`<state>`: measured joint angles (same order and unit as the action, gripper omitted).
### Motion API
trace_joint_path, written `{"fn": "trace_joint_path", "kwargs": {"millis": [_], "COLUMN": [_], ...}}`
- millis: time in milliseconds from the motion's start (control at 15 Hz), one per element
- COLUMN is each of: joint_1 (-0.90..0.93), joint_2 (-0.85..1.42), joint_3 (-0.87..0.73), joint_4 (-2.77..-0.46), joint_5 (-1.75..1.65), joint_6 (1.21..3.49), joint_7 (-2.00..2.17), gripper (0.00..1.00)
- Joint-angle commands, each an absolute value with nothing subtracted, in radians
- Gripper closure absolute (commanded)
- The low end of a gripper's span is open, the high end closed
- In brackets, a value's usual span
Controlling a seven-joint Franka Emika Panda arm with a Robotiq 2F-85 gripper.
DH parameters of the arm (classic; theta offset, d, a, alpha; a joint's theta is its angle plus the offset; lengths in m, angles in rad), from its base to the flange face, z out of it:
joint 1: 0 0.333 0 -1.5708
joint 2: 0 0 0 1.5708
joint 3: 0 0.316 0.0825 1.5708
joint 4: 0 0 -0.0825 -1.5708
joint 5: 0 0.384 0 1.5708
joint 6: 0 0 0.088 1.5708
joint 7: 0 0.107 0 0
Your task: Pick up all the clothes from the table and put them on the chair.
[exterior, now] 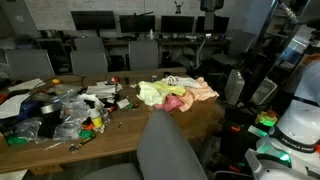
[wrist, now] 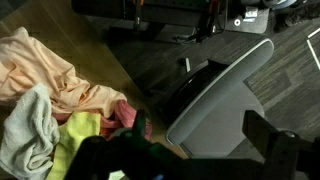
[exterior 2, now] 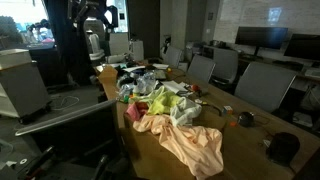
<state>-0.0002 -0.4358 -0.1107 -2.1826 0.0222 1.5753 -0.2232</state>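
Note:
A pile of clothes lies on the wooden table (exterior: 215, 112): a peach cloth (exterior: 200, 90), a yellow-green cloth (exterior: 152, 93) and a pink one (exterior: 174, 103). In an exterior view the peach cloth (exterior 2: 190, 145) hangs near the table's end and the yellow cloth (exterior 2: 165, 100) lies behind it. The wrist view shows the peach cloth (wrist: 45, 70), a pale grey cloth (wrist: 28, 130), the yellow-green cloth (wrist: 75, 135) and the pink cloth (wrist: 125, 115). The grey chair (wrist: 215, 95) stands beside the table edge. My gripper (wrist: 200, 132) is open and empty, high above the chair and the table edge.
Clutter of bags, boxes and small items (exterior: 60, 108) covers the other half of the table. A grey chair back (exterior: 170, 150) stands in front of the table. Office chairs (exterior 2: 262, 85) and monitors line the far side. The robot's white base (exterior: 295, 125) stands at the table's end.

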Motion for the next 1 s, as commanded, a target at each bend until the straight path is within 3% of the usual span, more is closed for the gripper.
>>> {"fn": "trace_joint_path", "kwargs": {"millis": [0,933], "joint_1": [-0.008,-0.022], "joint_2": [-0.434,-0.313], "joint_3": [-0.104,-0.105], "joint_4": [-2.177,-2.058], "joint_5": [0.025,-0.016], "joint_6": [1.573,1.643], "joint_7": [-0.225,-0.213], "gripper": [0.00,0.00]}}
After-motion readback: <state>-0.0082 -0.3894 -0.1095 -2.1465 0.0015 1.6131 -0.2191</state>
